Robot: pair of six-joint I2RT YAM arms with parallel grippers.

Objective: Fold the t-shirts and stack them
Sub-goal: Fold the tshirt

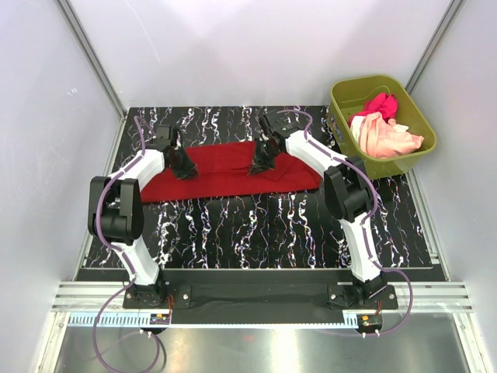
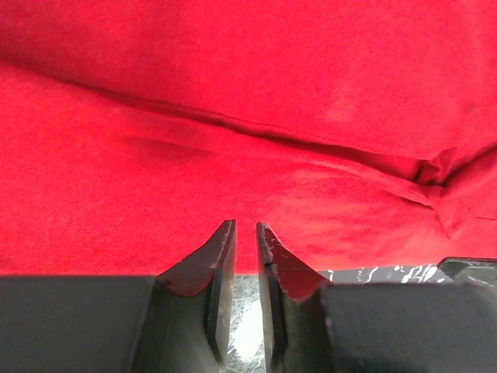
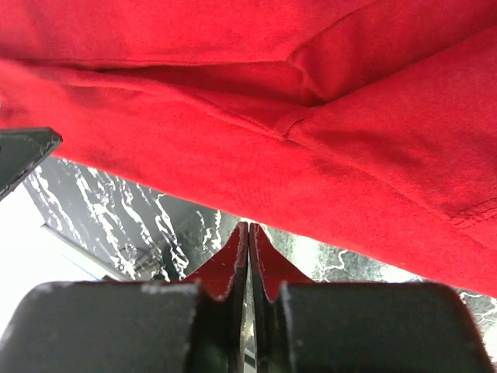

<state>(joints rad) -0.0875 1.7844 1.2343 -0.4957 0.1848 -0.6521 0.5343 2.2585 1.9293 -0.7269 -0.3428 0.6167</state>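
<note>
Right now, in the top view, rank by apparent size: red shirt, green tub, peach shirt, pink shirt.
Red shirt and green tub: close, the shirt longer; I won't rank them.
Peach shirt.
Pink shirt, smallest, partly hidden.

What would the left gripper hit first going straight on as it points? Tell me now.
The deep red t-shirt. In the left wrist view the left gripper aims straight at its cloth, which fills the way ahead. Depth is unclear, so the tips may be touching it.
</note>
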